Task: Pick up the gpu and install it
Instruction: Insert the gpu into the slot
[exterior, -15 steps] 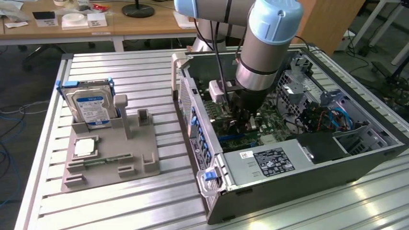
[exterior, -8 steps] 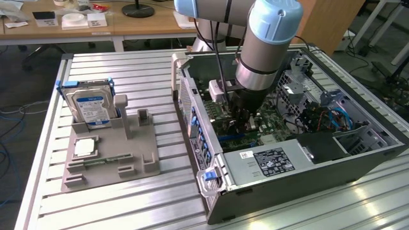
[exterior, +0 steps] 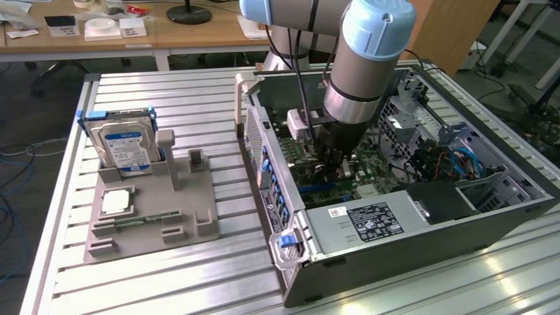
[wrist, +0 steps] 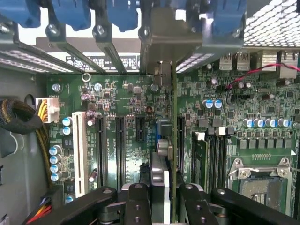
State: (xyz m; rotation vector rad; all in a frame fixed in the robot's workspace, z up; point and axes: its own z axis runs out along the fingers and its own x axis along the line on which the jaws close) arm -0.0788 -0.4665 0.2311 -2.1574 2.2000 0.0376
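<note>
Inside the open computer case (exterior: 411,230), the hand (exterior: 332,172) reaches down to the motherboard (wrist: 117,93). Wrist view: fingers (wrist: 140,201) clamped on the gpu (wrist: 174,140), held edge-on above a slot, its metal bracket (wrist: 164,35) at the case's rear wall. Exterior view, farther off: parts tray (exterior: 206,207) with hard drive (exterior: 124,147) near the surface's (exterior: 175,98) edge.

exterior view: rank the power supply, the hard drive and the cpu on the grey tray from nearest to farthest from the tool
1. The power supply, inside the open case, just in front of the tool, which is down over the motherboard.
2. The hard drive, upright at the back of the grey tray, on the exterior view's left.
3. The cpu, lying flat on that tray; close to the hard drive's rank, slightly farther.
</note>
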